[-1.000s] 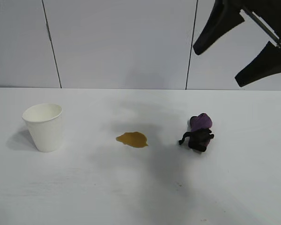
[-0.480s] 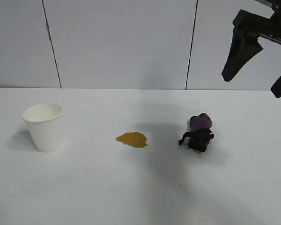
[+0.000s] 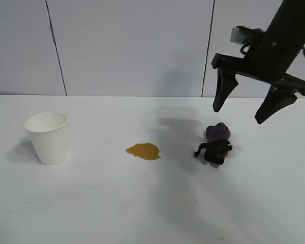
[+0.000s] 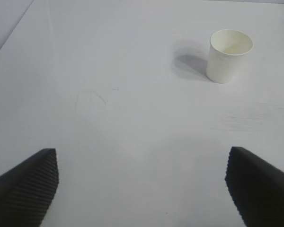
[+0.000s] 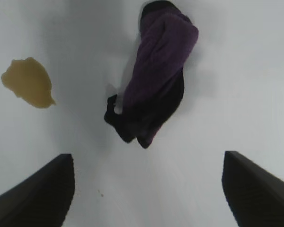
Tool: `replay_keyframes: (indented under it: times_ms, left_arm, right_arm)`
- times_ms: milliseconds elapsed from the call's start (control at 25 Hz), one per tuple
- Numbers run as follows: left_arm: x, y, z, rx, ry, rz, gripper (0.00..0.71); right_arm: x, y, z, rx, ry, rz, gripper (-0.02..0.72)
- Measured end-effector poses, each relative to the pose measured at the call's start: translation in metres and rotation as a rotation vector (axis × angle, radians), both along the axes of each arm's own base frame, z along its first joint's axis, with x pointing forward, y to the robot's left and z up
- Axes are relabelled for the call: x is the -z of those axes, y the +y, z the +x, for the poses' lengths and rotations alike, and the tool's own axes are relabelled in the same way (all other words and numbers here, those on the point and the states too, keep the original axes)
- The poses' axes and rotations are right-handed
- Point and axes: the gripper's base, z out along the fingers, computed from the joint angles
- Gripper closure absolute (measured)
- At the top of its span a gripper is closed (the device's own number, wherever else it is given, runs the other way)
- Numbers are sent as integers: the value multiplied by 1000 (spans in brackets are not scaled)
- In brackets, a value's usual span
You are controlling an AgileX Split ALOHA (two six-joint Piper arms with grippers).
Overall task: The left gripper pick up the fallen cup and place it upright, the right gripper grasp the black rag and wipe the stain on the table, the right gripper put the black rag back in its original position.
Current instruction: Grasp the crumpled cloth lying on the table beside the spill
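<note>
Right gripper [image 3: 240, 109] has come down from the upper corner to hover directly above the black rag [image 3: 216, 143], jaws spread and empty.

Cup [image 3: 48, 137] already stands upright at the table's [image 3: 142, 203] left side; left gripper [image 4: 142, 184] waits open, well back from it. Stain [image 3: 143, 151] lies unwiped between cup and rag. Judgement: rag grasp is imminent; wiping not yet begun.
</note>
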Motion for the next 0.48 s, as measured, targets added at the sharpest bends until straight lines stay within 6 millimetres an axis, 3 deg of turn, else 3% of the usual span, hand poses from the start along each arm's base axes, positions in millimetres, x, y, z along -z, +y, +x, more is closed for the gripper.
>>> replay_keyframes:
  times_ms: [280,480]
  left_arm:
    - [0,0,0,0,0,0,21]
    - [0,0,0,0,0,0,22]
  right_arm:
    - [40,14,14,8,34,-41,136]
    - [42,14,18,26,7,-45,150]
